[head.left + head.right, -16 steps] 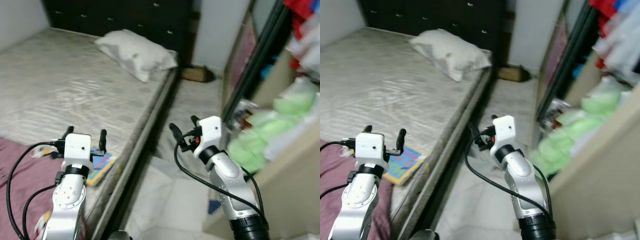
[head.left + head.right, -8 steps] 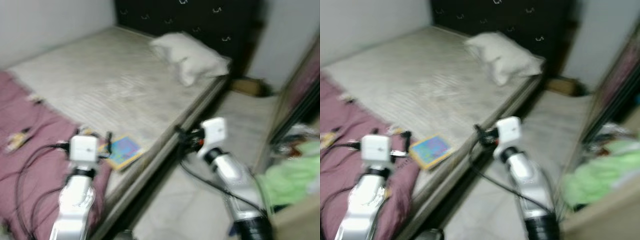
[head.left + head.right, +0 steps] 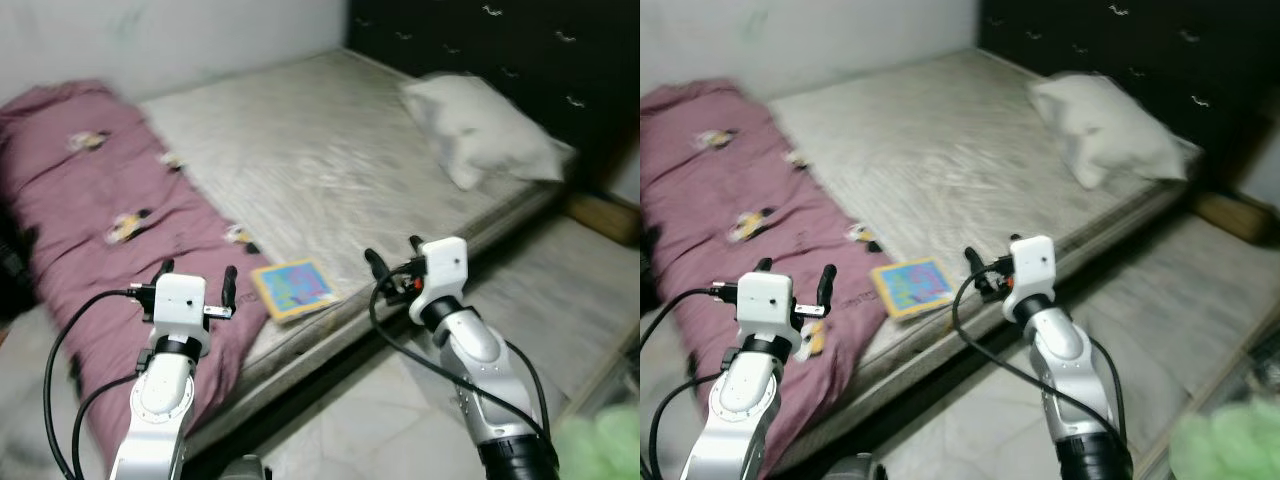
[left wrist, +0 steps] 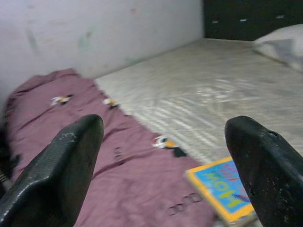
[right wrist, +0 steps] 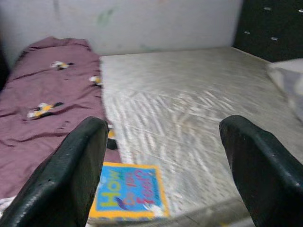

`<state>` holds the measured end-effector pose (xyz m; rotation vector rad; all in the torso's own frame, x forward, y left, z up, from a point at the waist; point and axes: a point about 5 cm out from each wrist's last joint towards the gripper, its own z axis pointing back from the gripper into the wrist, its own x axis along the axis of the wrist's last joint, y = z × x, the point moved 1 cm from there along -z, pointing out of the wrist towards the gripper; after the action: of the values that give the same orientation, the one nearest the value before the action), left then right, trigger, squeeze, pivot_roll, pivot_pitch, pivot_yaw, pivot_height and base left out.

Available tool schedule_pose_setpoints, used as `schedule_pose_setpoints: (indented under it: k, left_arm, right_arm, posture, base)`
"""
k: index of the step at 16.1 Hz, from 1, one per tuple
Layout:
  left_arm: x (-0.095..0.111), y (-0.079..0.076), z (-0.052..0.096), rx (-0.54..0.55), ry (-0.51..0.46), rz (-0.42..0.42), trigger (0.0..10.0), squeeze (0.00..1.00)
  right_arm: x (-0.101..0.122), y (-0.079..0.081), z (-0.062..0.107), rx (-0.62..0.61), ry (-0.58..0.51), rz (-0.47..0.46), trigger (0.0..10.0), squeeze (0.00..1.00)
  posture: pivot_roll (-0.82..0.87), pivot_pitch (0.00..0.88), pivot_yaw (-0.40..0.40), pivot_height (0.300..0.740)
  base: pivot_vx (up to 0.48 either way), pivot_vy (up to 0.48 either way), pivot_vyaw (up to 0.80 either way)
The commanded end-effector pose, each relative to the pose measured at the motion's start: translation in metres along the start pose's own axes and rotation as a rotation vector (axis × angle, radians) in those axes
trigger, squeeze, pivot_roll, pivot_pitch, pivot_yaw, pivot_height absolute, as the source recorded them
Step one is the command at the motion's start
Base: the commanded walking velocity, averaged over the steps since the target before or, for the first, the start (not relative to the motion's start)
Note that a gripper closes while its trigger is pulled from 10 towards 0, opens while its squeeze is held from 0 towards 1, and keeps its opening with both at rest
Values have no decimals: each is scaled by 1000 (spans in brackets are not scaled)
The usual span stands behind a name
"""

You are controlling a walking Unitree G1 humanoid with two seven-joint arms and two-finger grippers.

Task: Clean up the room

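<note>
Since a second ago the camera has swung left, so the wardrobe shelves have gone and a maroon blanket (image 3: pixel 90 200) now covers the left part of the bed (image 3: pixel 330 150). Left to right: the left gripper (image 3: pixel 194 282) hovers over the blanket's edge, jaws wide and empty. A colourful book (image 3: pixel 293 288) lies flat on the mattress edge just beside the blanket, the right gripper (image 3: pixel 391 258) hangs wide and empty near the bed's side, and a pillow (image 3: pixel 480 140) lies by the dark headboard (image 3: pixel 500 40).

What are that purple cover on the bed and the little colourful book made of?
Purple cover: soft matte fabric, probably; it wrinkles and drapes over the bed edge. Colourful book: looks like smooth printed card or paper, lying flat with a yellow border; exact stock unclear.
</note>
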<state>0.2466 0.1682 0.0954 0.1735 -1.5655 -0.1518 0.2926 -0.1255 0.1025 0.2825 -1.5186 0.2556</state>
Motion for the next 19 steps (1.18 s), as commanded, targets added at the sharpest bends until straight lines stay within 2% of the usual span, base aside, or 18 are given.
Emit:
schedule_pose_setpoints:
  k: [1,10,15,19]
  left_arm:
    - [0,5,1,6,-1,-12,10000,0]
    - [0,3,0,-7,7,-12,10000,0]
    - [1,-1,2,-58,3,46,10000,0]
    - [2,-2,1,-69,1,58,10000,0]
  right_arm:
    - [2,7,-3,25,-10,-3,10000,0]
    - [2,8,-4,19,-15,-8,10000,0]
    - [4,5,-6,2,-25,-22,10000,0]
    - [4,6,-6,5,-24,-20,10000,0]
  posture:
    - [-19,0,-49,740]
    - [-20,0,-47,740]
    - [-21,0,-47,740]
    - [-22,0,-49,740]
  base:
    - [0,0,800]
    - [0,0,800]
    - [0,0,0]
    - [66,0,0]
